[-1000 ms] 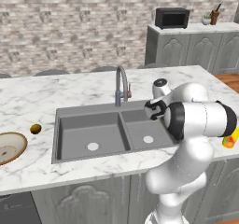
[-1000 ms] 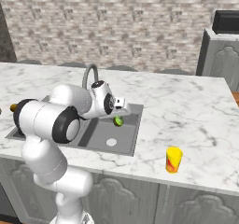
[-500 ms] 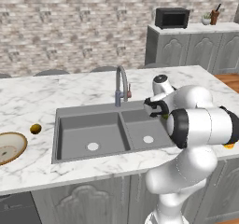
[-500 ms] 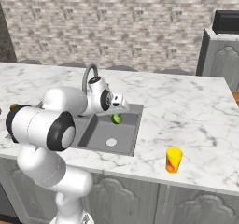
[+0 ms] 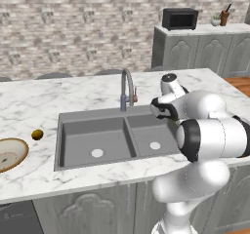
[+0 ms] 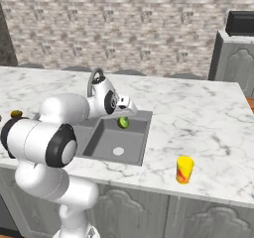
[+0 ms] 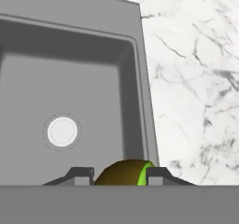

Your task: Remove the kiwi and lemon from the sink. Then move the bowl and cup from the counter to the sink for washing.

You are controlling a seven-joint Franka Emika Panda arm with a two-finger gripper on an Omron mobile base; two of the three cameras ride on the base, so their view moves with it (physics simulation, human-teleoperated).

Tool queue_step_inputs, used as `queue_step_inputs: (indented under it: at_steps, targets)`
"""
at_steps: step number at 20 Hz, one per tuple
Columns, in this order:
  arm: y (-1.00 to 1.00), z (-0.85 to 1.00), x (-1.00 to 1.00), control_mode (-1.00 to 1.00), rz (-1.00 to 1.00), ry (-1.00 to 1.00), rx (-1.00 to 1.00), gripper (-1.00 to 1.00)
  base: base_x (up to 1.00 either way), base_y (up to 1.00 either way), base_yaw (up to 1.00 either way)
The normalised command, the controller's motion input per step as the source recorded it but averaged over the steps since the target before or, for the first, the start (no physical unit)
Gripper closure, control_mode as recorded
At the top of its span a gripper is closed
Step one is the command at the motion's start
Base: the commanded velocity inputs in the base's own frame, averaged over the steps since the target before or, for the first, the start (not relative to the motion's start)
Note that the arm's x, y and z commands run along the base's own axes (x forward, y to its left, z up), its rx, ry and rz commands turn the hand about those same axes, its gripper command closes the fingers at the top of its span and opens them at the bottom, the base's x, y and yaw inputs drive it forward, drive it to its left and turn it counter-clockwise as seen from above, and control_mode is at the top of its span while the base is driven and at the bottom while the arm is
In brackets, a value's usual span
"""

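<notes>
The gripper (image 7: 119, 174) has its two dark fingers clamped on the kiwi (image 7: 123, 172), a brown fruit with a green cut face, and holds it in the air above the right-hand basin of the sink (image 6: 141, 145), close to that basin's right wall. On the counter (image 6: 198, 113) the yellow cup (image 6: 184, 169) stands upright near the front edge, well to the right of the sink. The tan bowl (image 5: 10, 154) sits at the counter's left end with a small golden-brown fruit (image 5: 37, 134) just beside it, between bowl and sink.
</notes>
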Motion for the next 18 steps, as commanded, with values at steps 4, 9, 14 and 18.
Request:
queue_step_inputs:
  at_steps: [4,9,14,18]
  targets:
    - [-0.01,0.24,-0.04,-1.0,0.0,-0.03,0.0,1.0,0.0,0.0,0.0]
    - [-0.2,0.1,-0.01,-1.0,0.0,-0.07,0.0,1.0,0.0,0.0,0.0]
    - [-0.27,0.02,-0.01,-1.0,0.0,-0.1,0.0,1.0,0.0,0.0,0.0]
    - [-0.31,0.0,0.0,-1.0,0.0,-0.1,0.0,1.0,0.0,0.0,0.0]
